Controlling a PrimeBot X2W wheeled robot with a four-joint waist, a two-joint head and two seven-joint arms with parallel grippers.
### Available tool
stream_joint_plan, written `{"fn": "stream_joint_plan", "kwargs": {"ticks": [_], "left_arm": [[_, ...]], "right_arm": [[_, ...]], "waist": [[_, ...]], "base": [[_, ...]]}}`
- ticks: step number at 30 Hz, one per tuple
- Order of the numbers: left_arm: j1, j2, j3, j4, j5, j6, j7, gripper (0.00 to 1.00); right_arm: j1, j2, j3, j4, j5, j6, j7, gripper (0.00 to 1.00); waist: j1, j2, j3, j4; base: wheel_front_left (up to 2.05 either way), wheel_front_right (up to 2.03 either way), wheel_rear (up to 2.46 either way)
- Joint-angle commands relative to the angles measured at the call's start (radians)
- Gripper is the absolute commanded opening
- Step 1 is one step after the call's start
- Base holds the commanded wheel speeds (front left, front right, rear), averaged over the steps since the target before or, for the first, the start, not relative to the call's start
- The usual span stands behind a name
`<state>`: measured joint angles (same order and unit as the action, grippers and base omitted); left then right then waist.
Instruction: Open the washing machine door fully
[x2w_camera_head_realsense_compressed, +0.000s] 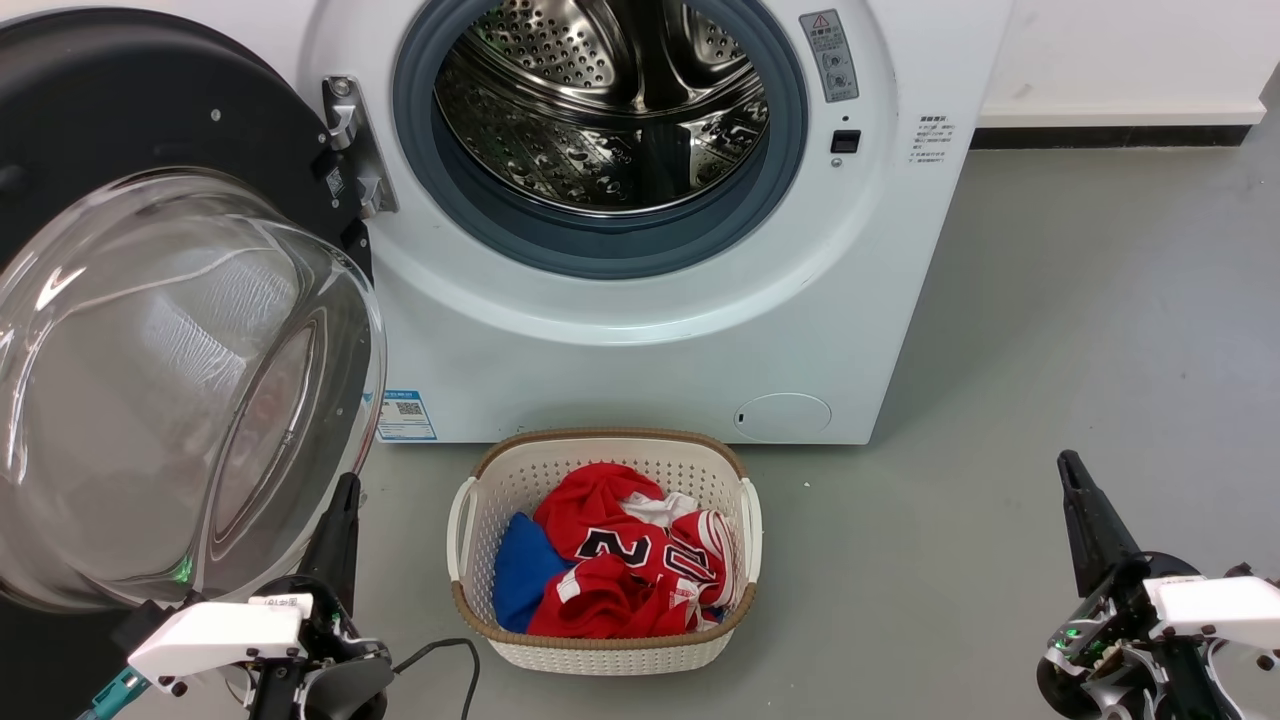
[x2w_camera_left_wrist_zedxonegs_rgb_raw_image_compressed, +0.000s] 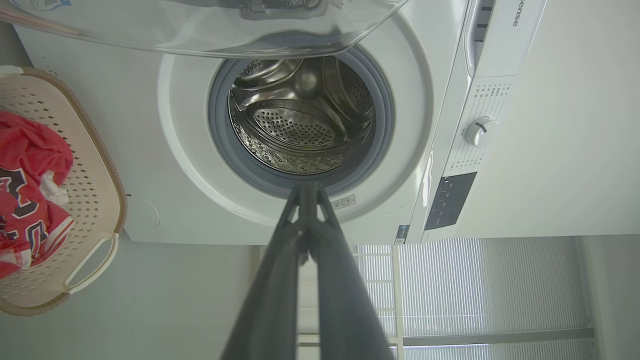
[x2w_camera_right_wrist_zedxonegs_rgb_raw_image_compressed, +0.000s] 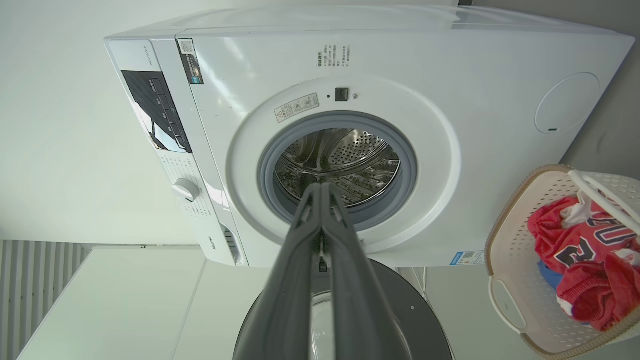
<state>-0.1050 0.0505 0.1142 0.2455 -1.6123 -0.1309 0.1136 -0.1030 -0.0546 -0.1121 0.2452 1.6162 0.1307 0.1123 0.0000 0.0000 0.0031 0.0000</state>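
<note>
The white washing machine (x2w_camera_head_realsense_compressed: 650, 350) stands in front of me with its steel drum (x2w_camera_head_realsense_compressed: 600, 110) exposed. The washing machine door (x2w_camera_head_realsense_compressed: 170, 330) is swung wide to the left on its hinge (x2w_camera_head_realsense_compressed: 350, 145), its clear glass bowl bulging toward me. In the right wrist view the washing machine door (x2w_camera_right_wrist_zedxonegs_rgb_raw_image_compressed: 415, 325) shows below the machine (x2w_camera_right_wrist_zedxonegs_rgb_raw_image_compressed: 400, 65). My left gripper (x2w_camera_head_realsense_compressed: 345, 485) is shut with nothing in it, its tip just beside the lower right edge of the glass bowl. My right gripper (x2w_camera_head_realsense_compressed: 1068, 462) is shut and holds nothing, well above the floor far right of the machine. Both pairs of fingers (x2w_camera_left_wrist_zedxonegs_rgb_raw_image_compressed: 305, 210) (x2w_camera_right_wrist_zedxonegs_rgb_raw_image_compressed: 322, 210) point at the drum.
A cream laundry basket (x2w_camera_head_realsense_compressed: 600, 650) with red, white and blue clothes sits on the grey floor right in front of the machine, between my arms. A black cable (x2w_camera_head_realsense_compressed: 440, 650) lies by my left arm. The floor on the right runs back to a white wall.
</note>
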Motion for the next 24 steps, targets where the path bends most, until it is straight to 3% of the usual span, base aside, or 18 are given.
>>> {"fn": "stream_joint_plan", "kwargs": {"ticks": [1, 24], "left_arm": [[-0.008, -0.003, 0.003, 0.0, -0.001, -0.002, 0.004, 0.0], [-0.008, -0.003, 0.003, 0.0, -0.001, -0.002, 0.004, 0.0]], "right_arm": [[-0.011, 0.005, -0.001, 0.001, -0.003, 0.0, 0.002, 0.0], [-0.011, 0.005, -0.002, 0.001, -0.004, 0.0, 0.002, 0.0]], "waist": [[0.0, 0.0, 0.0, 0.0], [0.0, 0.0, 0.0, 0.0]], "base": [[0.0, 0.0, 0.0], [0.0, 0.0, 0.0]]}}
